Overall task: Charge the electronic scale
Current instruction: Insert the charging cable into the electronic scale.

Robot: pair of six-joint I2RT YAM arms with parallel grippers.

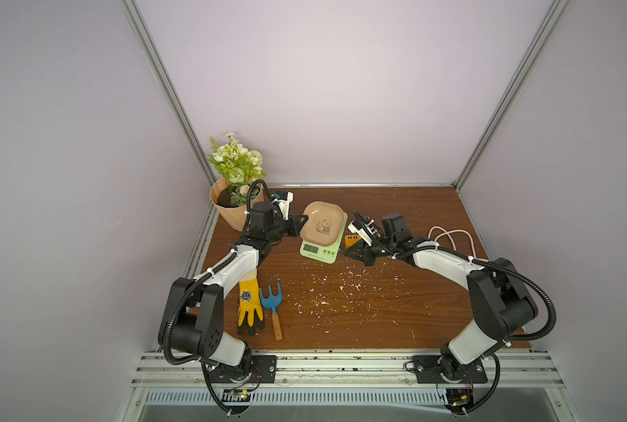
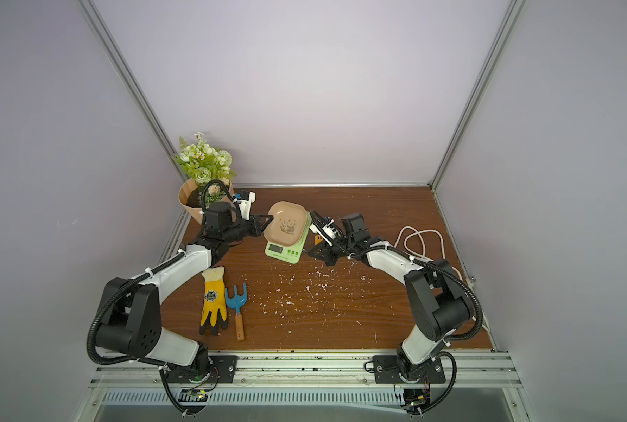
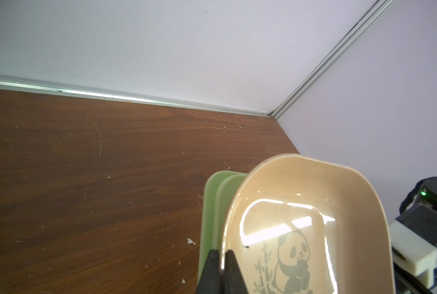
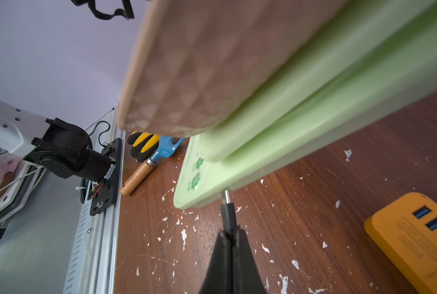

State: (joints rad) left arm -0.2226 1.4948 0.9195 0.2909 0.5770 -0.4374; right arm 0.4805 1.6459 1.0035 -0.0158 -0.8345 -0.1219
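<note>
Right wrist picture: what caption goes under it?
Right end effector pinches a dark plug, its metal tip at the green electronic scale's edge, orange power strip nearby.

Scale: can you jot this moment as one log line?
left hand: shut on tray | right hand: shut on plug | plug: tip at scale edge, metal showing

The left claw holds up one electronic scale [image 1: 319, 252] with one tray [image 1: 314, 215], and one panda is printed in the tray. There is one orange power strip [image 4: 413, 244], with three blue ports showing in the right wrist view. There is also one white cable [image 1: 451, 231] and one black plug [image 4: 228, 213]. One flower pot [image 1: 228, 212], one yellow glove [image 1: 250, 303] and one blue hand fork [image 1: 271, 297] with three prongs complete the loose things. There are two arms, each with one claw: the left claw [image 3: 221, 257] and the right claw [image 4: 231, 235]. The white flecks are too many to count.
</note>
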